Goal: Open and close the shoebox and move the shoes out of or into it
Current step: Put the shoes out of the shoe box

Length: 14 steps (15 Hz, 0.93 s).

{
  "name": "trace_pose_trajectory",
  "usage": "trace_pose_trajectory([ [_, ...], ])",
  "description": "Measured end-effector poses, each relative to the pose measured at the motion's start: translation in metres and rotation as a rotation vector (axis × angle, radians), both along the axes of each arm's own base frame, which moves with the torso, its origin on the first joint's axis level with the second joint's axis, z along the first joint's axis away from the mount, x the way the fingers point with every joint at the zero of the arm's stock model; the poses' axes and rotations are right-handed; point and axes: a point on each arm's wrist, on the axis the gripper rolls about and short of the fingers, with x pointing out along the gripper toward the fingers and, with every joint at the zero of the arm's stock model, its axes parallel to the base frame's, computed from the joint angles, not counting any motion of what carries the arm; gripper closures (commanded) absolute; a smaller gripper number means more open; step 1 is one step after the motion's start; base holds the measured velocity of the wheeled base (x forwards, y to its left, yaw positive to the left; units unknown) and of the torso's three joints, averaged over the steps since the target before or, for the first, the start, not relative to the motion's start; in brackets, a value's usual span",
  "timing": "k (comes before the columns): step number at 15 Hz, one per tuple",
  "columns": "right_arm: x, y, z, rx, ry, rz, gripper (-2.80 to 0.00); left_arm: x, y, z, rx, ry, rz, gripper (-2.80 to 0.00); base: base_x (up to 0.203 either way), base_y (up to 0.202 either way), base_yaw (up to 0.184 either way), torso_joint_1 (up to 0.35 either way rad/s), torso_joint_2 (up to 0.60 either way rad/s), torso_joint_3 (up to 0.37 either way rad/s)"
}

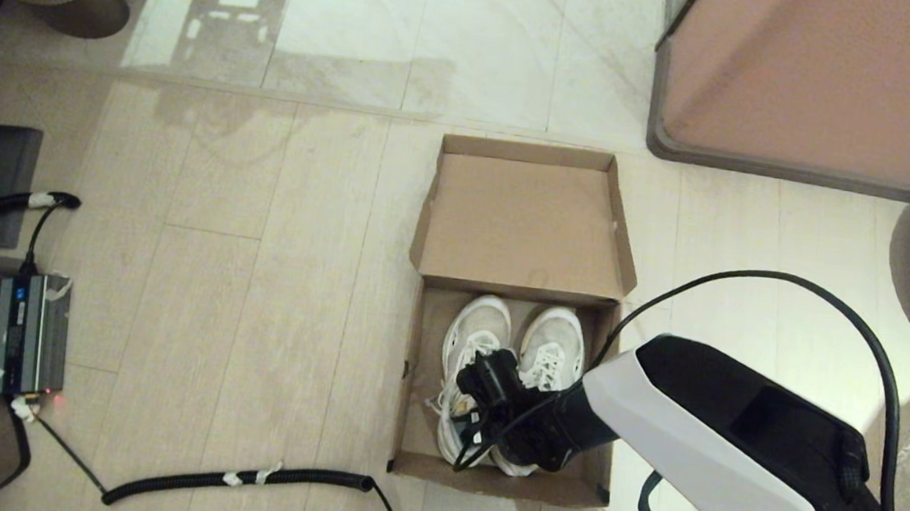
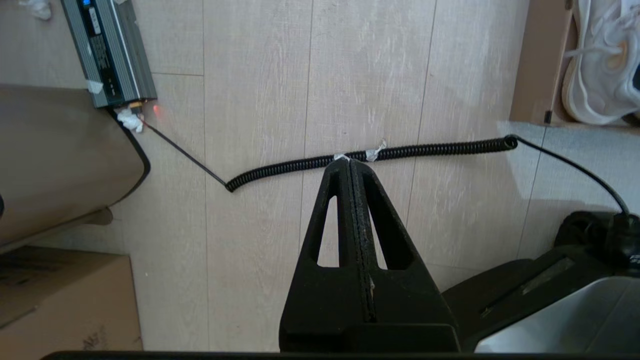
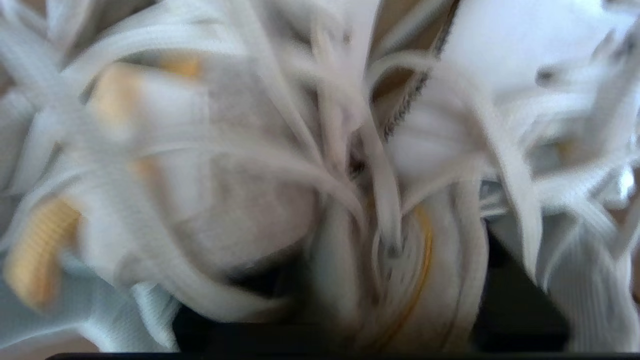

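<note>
Right up close in the head view is the big white and black right arm (image 1: 701, 450), reaching from the near right side down into the shoebox (image 1: 411, 383). Its right gripper (image 1: 485, 386) sits low over the laces of the two white sneakers (image 1: 481, 328), about the middle of the pair. The sneakers lie side by side inside the box, toes pointing away from the robot, heels near. So the shoes are right under the claw and run long from near to far.

I cannot tell if this claw is gripping or let go. In the right wrist view, laces and shoe tongues fill everything and look smeared, and the fingers are not clear. The heels hide behind the arm.

Left of the box, a black curly cable (image 1: 238, 479) lies on the floor. The left gripper (image 2: 352, 167) hangs over it, squeezed together and holding nothing, well apart from the box.

Farther off, the box's lid (image 1: 524, 216) lies flat open. Beyond it stands a pinkish cabinet (image 1: 832, 83).
</note>
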Motion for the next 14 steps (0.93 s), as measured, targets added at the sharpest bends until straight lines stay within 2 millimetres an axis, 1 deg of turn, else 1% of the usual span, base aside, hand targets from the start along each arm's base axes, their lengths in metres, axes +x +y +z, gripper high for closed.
trace_pose_trajectory([
  [2, -0.006, -0.003, 0.008, -0.013, 0.025, 0.000, 0.00, 0.000, 0.000, 0.000, 0.017, 0.003, -0.012, 0.00, 0.000, 0.000, 0.000, 0.000, 0.00, 0.000],
  [5, -0.017, -0.011, 0.036, 0.005, 0.057, -0.028, 0.00, 0.000, 0.000, 0.002, 0.075, 0.001, -0.028, 0.00, 0.000, 0.000, 0.000, 0.000, 0.00, 0.000],
  [6, -0.023, -0.014, 0.049, 0.023, 0.069, -0.036, 0.00, 0.000, 0.000, 0.002, 0.088, 0.004, -0.031, 0.00, 0.000, 0.000, 0.000, 0.000, 0.00, 0.000],
  [9, -0.050, -0.027, 0.098, 0.100, 0.099, -0.022, 0.00, -0.001, 0.000, 0.000, 0.126, 0.012, -0.038, 0.00, 0.000, 0.000, 0.000, 0.000, 0.00, 0.000],
  [11, -0.072, -0.042, 0.134, 0.161, 0.101, 0.007, 0.00, -0.002, -0.001, -0.002, 0.125, 0.010, -0.055, 0.00, 0.000, 0.000, 0.000, 0.000, 0.00, 0.000],
  [14, -0.107, -0.069, 0.179, 0.206, 0.096, 0.027, 0.00, -0.005, -0.002, -0.005, 0.147, -0.007, -0.085, 0.00, 0.000, 0.000, 0.000, 0.000, 0.00, 0.000],
])
